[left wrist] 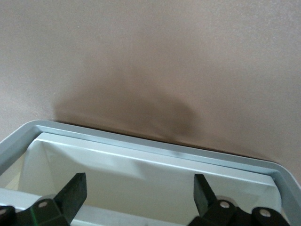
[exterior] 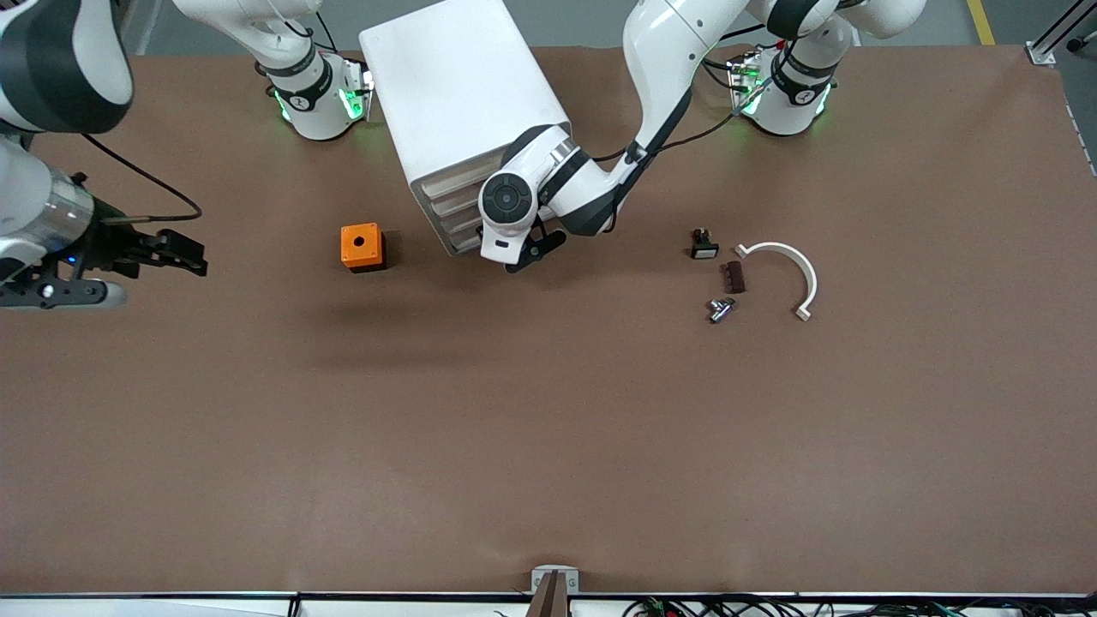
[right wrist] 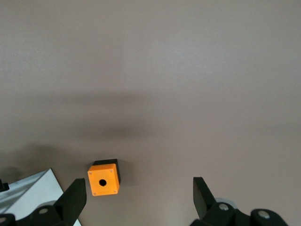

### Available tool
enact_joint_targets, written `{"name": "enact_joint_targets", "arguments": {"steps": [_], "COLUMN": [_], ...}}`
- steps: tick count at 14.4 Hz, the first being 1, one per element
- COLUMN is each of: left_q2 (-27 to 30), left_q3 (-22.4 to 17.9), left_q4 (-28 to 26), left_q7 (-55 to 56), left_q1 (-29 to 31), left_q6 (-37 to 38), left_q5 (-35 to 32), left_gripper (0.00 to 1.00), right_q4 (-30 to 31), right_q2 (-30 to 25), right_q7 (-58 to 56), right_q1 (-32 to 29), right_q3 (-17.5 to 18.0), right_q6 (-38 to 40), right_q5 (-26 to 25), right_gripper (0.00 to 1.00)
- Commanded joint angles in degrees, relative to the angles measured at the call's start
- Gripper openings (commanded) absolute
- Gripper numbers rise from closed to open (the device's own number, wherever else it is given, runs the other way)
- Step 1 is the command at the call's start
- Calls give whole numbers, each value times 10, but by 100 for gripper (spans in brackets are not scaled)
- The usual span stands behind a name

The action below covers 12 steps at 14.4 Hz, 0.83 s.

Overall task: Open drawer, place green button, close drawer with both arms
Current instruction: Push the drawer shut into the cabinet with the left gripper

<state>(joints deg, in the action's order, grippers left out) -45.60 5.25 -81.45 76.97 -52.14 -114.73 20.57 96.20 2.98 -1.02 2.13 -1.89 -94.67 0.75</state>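
The white cabinet (exterior: 463,103) stands between the arms' bases. Its bottom drawer (exterior: 465,242) is partly hidden by the left arm's hand. My left gripper (exterior: 536,250) is low at the front of that drawer. In the left wrist view it (left wrist: 138,195) is open and empty over the cabinet's grey front frame and the shut drawer's white face. My right gripper (exterior: 193,255) is open and empty, up over the right arm's end of the table. It (right wrist: 138,197) looks down on the orange box (right wrist: 103,179). The green-capped button is not in view.
The orange box with a hole (exterior: 362,247) sits beside the cabinet toward the right arm's end. Toward the left arm's end lie a black switch with white cap (exterior: 704,244), a brown block (exterior: 734,276), a small silvery part (exterior: 721,308) and a white curved bracket (exterior: 784,274).
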Motion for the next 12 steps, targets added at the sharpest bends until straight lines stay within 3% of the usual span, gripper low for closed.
{"name": "enact_joint_targets", "arguments": {"steps": [1,4,7,12], "left_q2": [11,34,83,178], "left_q3": [6,-9,-10,-10], "left_q4": [-9,-4,-1,-1], "left_q7": [21,19,10,-71], "left_q1": [6,82,172,282], "left_q6": [3,4,7,89], "left_q5": [10,-8,-68,-176], "left_gripper": [100,100,100,100], "right_q4": [9,5,1,-29], "right_q2": [-12,-8,-8,-4], "right_q7": [-19,-19,-21,-20], "right_q1": [-27,-35,-35,-36], "right_q3": [12,12,13,13], "right_q6": [3,-4,-1,5], "right_q5": [-1,0,-4,-9], "right_gripper": [100,100,100,100]}}
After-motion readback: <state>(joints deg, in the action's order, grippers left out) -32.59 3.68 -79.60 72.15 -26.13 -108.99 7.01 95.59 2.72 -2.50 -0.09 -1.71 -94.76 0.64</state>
